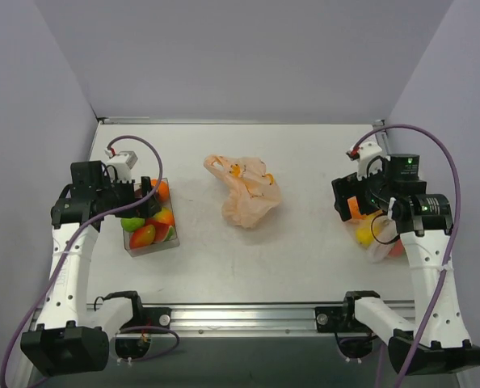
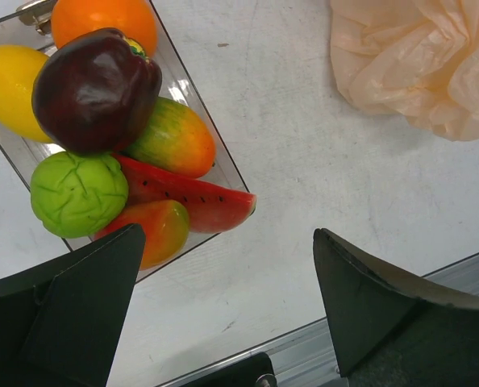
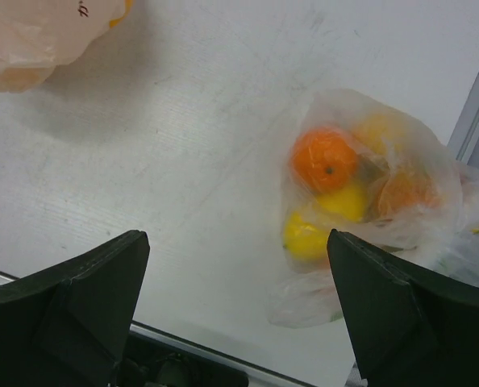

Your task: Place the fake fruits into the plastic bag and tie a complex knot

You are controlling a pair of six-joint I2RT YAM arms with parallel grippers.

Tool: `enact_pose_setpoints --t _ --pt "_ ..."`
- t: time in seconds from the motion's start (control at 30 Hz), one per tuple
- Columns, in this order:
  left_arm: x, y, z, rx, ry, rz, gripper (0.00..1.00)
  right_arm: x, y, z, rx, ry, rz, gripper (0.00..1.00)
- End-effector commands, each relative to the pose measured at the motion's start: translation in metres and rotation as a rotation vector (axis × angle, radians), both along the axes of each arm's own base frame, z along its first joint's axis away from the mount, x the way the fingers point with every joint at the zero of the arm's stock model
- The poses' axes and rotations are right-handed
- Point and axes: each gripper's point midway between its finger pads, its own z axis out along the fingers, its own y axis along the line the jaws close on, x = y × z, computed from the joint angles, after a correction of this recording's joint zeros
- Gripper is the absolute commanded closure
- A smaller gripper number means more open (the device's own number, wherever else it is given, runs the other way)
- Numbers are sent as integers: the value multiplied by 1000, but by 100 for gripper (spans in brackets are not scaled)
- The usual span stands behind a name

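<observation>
Task looks barely begun. The plastic bag (image 1: 244,192) lies crumpled at centre of the top view, seemingly empty, no knot. The fake fruits (image 2: 94,89) are piled in a clear tray (image 1: 153,250) at centre left. Left gripper (image 2: 227,258) above them is spread, empty. Right gripper (image 3: 235,250) is spread too, holding nothing, over a whitish bag (image 3: 368,210) at right.

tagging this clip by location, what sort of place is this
Likely a robotics lab test cell, not a home: a white table boxed in by plain grey panels, a left arm and right arm bolted to its near edge, and fake fruits in a clear tray.
</observation>
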Motion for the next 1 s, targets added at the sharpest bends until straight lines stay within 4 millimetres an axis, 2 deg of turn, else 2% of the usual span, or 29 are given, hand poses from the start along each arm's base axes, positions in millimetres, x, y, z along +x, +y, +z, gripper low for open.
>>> enact_pose_setpoints --t 0.0,0.1,0.13,0.2,0.23,0.43,0.47,0.53,0.57,0.63,0.67,0.7,0.77,0.8,0.83,0.87,0.93,0.97 --pt "11 -6 22 -34 -85 -10 3 15 15 25 -47 -50 94 0" --pt "16 -13 32 -81 -96 -21 3 31 26 30 -96 -52 140 0" --pt "18 -15 35 -94 -103 -22 3 34 37 41 -102 -80 182 0" --pt "23 -17 36 -110 -107 -22 3 46 49 41 -121 -69 211 0" --pt "26 -18 40 -122 -119 -19 2 49 61 49 -124 -89 246 0" --pt "43 -26 41 -216 -118 20 2 76 114 43 -206 -95 363 0" --pt "46 -28 40 -235 -115 21 3 78 133 37 -225 -87 409 0" --pt "57 -32 41 -290 -134 45 2 87 153 35 -244 -114 434 0" --pt "62 -35 41 -311 -139 51 2 88 168 26 -261 -107 463 0" --pt "78 -43 47 -374 -183 59 3 100 182 24 -281 -150 460 0" --pt "86 -47 45 -393 -184 61 3 107 189 17 -308 -153 462 0" --pt "97 -49 53 -407 -230 63 3 110 201 17 -313 -183 475 0" --pt "114 -57 45 -444 -200 86 3 118 213 6 -364 -190 503 0" --pt "118 -71 43 -458 -186 58 3 121 220 6 -387 -212 510 0" --pt "125 -76 44 -475 -186 55 3 123 223 2 -409 -218 515 0" --pt "136 -82 36 -479 -158 54 3 128 226 -6 -446 -215 528 0" --pt "148 -94 30 -494 -144 46 3 138 228 -10 -481 -234 506 0" --pt "156 -98 15 -494 -108 52 3 143 230 -19 -510 -225 509 0"
